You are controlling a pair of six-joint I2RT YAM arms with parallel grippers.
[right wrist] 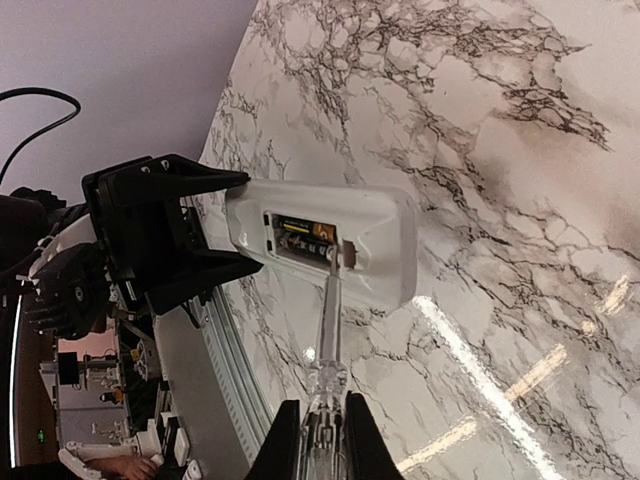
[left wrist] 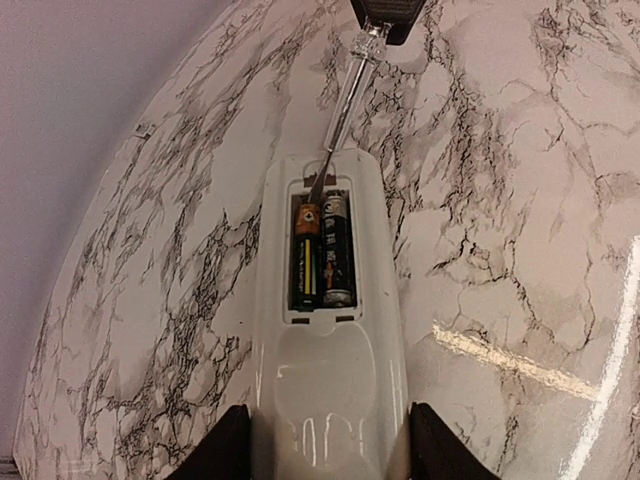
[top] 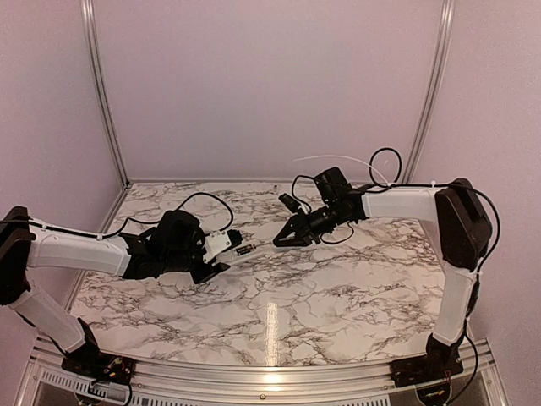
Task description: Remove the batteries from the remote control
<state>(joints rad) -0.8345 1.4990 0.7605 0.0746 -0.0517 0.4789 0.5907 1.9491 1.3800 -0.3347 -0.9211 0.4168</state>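
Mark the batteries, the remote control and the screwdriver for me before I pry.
batteries [left wrist: 337,250]: left wrist view, on the body of the darker cell.
remote control [left wrist: 325,390]: left wrist view, on the bare back shell, lower half.
screwdriver [left wrist: 341,115]: left wrist view, on the metal shaft.

The remote control [left wrist: 325,400] is glossy white, its open recess dark. The batteries [left wrist: 337,255] are black, one with an orange end and yellow-green print. The screwdriver [left wrist: 348,100] has a clear handle. The table [left wrist: 500,200] is white marble veined grey-black. The walls [top: 270,85] are pale lilac.
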